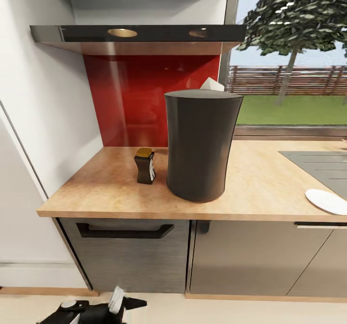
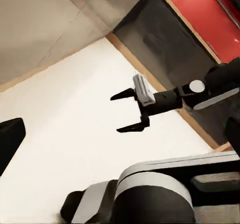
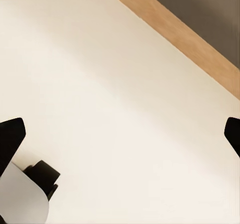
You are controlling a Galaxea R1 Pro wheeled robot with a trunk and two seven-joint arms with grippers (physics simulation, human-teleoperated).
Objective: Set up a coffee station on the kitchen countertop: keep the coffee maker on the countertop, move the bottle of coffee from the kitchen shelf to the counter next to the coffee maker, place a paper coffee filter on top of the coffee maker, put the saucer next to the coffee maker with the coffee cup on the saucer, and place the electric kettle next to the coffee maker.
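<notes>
While the robot is facing the kitchen countertop [image 1: 111,189], the coffee maker [image 1: 202,146] is standing upright near the counter's middle, a tall dark-grey tower blocking whatever is behind it. A white corner of the paper coffee filter [image 1: 212,84] is peeking over the tower's flat top at its 12 o'clock. The rest is hidden, so I cannot tell whether the filter is lying on the top or standing behind it. The bottle of coffee [image 1: 145,166] is standing upright on the counter at the coffee maker's 9 o'clock, just beside it and not touching. The saucer [image 1: 327,201] is lying at about the coffee maker's 4 o'clock, well apart from it near the counter's front edge, with the frame's side cutting it off. A grey sink drainer [image 1: 318,165] is sitting behind the saucer, also cut off. The kitchen shelf [image 1: 135,34] is hanging above the red back panel [image 1: 144,97].

Seen from the left wrist, the right gripper [image 2: 131,109] is hovering over the pale floor [image 2: 65,134] with its two black fingers spread apart, gripping nothing. One dark fingertip [image 2: 9,140] of the left gripper is showing at the frame's left edge. Its partner is showing at the opposite edge, so that hand is wide open.
</notes>
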